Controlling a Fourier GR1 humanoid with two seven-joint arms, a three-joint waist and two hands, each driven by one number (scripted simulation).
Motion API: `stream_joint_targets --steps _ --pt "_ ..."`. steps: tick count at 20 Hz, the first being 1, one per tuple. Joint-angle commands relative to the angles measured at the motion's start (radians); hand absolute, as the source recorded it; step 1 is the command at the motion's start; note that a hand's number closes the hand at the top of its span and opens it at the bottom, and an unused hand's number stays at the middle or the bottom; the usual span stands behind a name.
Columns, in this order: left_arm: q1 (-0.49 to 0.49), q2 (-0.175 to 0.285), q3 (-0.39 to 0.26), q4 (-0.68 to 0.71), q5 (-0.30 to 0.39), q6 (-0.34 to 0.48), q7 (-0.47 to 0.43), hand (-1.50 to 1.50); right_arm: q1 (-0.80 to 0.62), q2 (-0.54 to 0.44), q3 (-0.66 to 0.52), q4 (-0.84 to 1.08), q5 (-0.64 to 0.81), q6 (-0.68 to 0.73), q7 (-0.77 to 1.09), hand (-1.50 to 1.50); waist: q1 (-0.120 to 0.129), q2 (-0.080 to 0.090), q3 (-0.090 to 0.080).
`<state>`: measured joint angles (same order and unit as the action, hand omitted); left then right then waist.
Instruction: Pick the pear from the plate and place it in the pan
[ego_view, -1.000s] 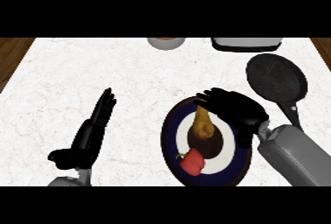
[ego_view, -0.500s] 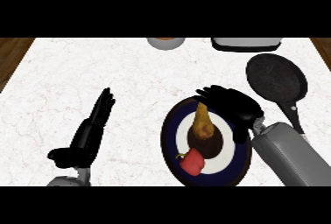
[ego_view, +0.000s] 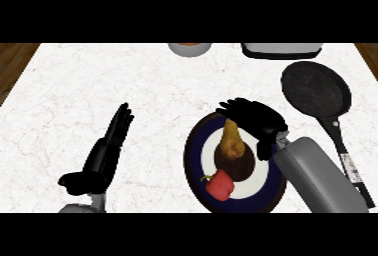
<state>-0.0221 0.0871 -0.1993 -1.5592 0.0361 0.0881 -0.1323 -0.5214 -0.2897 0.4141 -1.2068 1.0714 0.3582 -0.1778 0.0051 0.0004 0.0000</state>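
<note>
Counted on the white marble counter (ego_view: 148, 80): 1 plate (ego_view: 190, 160), 1 pear (ego_view: 233, 145), 1 red fruit (ego_view: 220, 185), 1 pan (ego_view: 314, 90), 1 bowl (ego_view: 190, 48), 1 grey appliance (ego_view: 284, 50), 2 hands. Plate with dark blue rim and white centre, low and right of middle. Pear lying on the plate's centre, narrow end toward the far side, fat end toward the near side; not in the pan. Red fruit (kind unclear, small green bit at one side) also on the plate, just nearer than the pear's fat end. Right hand (ego_view: 258, 120) over the plate's far right part, fingers stretched out above the pear's narrow end, so not closed on the pear. 1 grey right forearm (ego_view: 321, 182) crossing the plate's right rim. Pan black and round, right of the plate and apart from it, 1 handle (ego_view: 343, 150) running toward the near right corner just beside the forearm. Left hand (ego_view: 103, 155) at lower left, fingers straight and together, pointing away, relaxed and unclenched, well apart from the plate. Bowl and appliance both cut by the far edge, bowl at middle, appliance to its right.
</note>
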Motion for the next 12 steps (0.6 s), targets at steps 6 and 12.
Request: stream_joint_targets --steps 6,12 --pt "-0.020 -0.039 -0.003 0.039 -0.022 -0.004 -0.012 0.00 -0.092 0.056 0.052 0.188 0.146 -0.026 -0.074 1.50 0.001 0.001 0.000" --pt "0.023 0.014 0.047 -0.040 0.019 -0.060 0.026 0.00 -0.119 0.089 0.009 0.383 0.230 -0.211 -0.140 1.50 0.007 0.002 0.000"
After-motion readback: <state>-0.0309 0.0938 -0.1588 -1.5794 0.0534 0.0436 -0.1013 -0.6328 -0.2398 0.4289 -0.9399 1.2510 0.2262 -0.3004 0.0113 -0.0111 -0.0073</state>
